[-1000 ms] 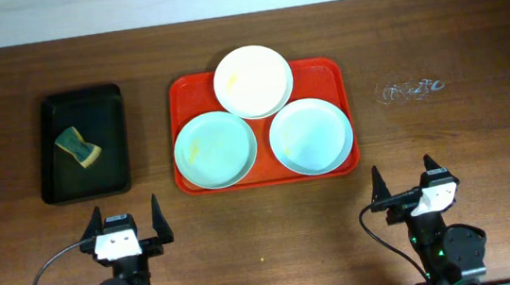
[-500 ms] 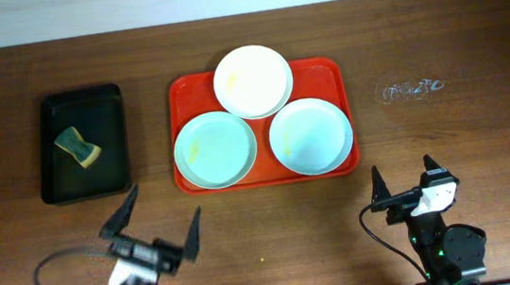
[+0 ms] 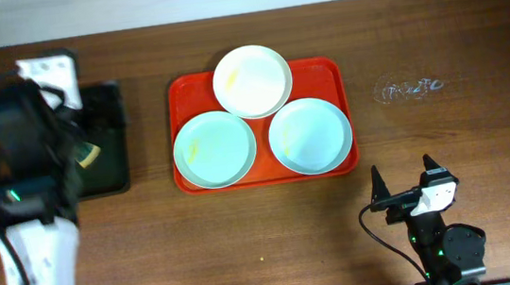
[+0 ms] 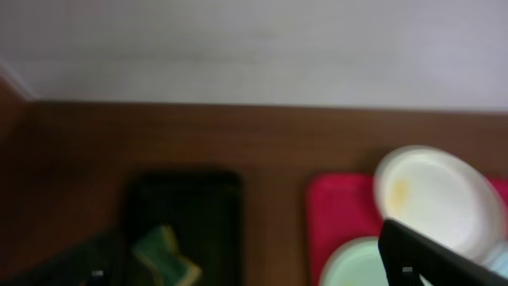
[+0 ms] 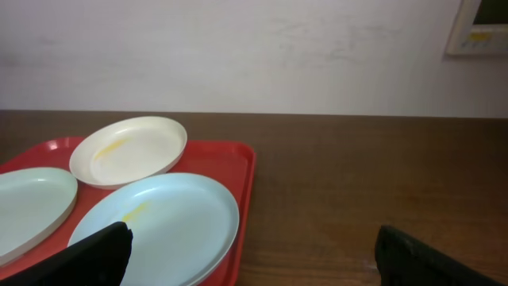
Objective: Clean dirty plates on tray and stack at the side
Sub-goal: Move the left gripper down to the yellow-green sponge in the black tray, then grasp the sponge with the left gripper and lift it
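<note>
Three plates lie on the red-orange tray (image 3: pixel 177 94): a white one (image 3: pixel 251 81) at the back, a mint one (image 3: pixel 215 149) front left and a mint one (image 3: pixel 310 136) front right, each with faint yellow smears. My left arm (image 3: pixel 31 137) is raised high over the black tray. Its gripper (image 4: pixel 246 266) is open and empty, above and apart from the sponge (image 4: pixel 165 254). My right gripper (image 3: pixel 404 182) is open and empty, near the front edge, just short of the red tray. The right wrist view shows the white plate (image 5: pixel 131 149) and the nearer mint plate (image 5: pixel 159 226).
A small black tray (image 3: pixel 110 167) at the left holds a green and yellow sponge (image 3: pixel 90 156), partly hidden by my left arm. A faint whitish mark (image 3: pixel 411 88) is on the wood right of the red tray. A white wall runs behind the table.
My left arm has risen from the front edge and swung far back to the left, over the black tray. The right arm and the plates have not moved.
</note>
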`<state>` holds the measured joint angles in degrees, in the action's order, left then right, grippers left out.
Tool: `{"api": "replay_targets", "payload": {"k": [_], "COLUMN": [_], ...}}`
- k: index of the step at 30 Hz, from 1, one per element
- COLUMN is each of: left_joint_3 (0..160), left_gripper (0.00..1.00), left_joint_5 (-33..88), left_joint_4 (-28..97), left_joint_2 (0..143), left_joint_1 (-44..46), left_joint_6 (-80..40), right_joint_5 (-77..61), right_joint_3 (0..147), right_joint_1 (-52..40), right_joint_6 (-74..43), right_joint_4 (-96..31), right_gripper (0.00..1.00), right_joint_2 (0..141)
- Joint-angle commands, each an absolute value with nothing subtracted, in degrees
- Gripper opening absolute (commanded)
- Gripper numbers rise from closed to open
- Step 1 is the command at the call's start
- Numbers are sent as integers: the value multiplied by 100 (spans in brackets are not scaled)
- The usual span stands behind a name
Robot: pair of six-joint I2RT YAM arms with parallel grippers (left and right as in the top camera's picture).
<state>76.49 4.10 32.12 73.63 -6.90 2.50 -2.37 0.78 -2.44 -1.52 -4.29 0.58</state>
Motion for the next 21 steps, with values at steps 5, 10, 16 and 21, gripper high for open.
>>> {"api": "replay_targets", "payload": {"k": [5,10,16,21], "left_joint_3": [9725,10130,10130,10130], "left_gripper": [99,99,88,88], "left_joint_5": [108,515,515,-172], "left_joint_4": [5365,4829,4672,4587], "left_joint_2": [9981,11054,12481,12940], "left_joint_1": [-1879,-2303,-2290,-1992], "left_joint_6": [-943,-1199,-2123,-2123], "right_joint_5": [-189,-189,-187,-189], "right_joint_3": [32,32,32,32], "right_joint_1": [-213,-213,-213,-213], "right_joint_6": [-200,-200,-200,-200], "right_joint_4": [-447,-449,-449,-447], "right_gripper": [99,99,99,99], "right_joint_2": [21,21,21,21]}}
